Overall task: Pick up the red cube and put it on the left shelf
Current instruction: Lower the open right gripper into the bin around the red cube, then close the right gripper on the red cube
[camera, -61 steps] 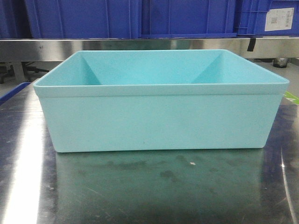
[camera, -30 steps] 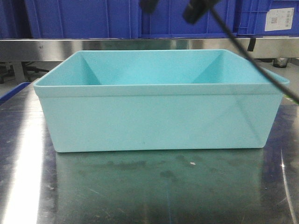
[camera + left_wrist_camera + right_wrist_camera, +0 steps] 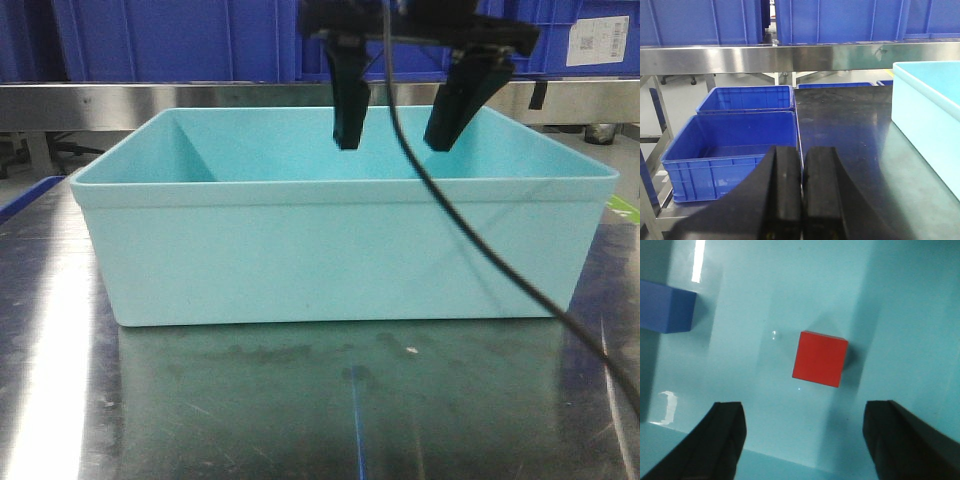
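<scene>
Reach step: my right claw [image 3: 393, 138] spread over turquoise tub [image 3: 340, 255]; red cube [image 3: 820, 359] at 12 o'clock. Next: descend, straddle, pinch. My left claw [image 3: 801, 167] pressed together.

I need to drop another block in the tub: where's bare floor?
Bare floor lies between the red cube and the blue block, and on the cube's other side. The open right gripper hangs over the tub, crowding the way in.

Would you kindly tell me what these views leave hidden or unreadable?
Small red cube: hidden in the front view behind the near wall of the pale turquoise plastic tub.
Blue block: cut off by the right wrist view's left edge.
White crate label, front view: too small to read.
</scene>
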Motion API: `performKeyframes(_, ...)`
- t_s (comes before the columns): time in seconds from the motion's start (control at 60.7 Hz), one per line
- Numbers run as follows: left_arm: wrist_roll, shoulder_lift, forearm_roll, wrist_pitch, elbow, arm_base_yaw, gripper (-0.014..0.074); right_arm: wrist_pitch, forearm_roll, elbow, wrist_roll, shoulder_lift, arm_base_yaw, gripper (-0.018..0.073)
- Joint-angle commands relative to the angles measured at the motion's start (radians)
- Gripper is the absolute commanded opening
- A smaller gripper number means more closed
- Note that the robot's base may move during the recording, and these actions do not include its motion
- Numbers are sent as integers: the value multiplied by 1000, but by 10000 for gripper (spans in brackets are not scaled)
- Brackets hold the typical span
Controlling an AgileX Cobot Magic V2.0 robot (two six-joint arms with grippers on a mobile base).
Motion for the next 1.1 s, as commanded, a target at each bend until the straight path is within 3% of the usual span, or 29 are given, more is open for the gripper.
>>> performKeyframes(0.0, -1, -16, -5, -88, 23, 0, 102, -41, -10, -35, 12, -25, 3, 594)
performKeyframes(0.576, -1, -16, -5, -88, 23, 0, 102, -119, -53, -35, 12, 113, 2, 584)
performKeyframes(0.708, -1, -16, -5, -88, 23, 0, 102, -125, -56, -35, 12, 129, 2, 499)
performKeyframes(0.955, -1, -16, -5, -88, 23, 0, 102, -128, -59, -35, 12, 129, 2, 252)
performKeyframes(1.087, -1, -16, -5, -88, 23, 0, 102, -127, -59, -35, 12, 107, 2, 226)
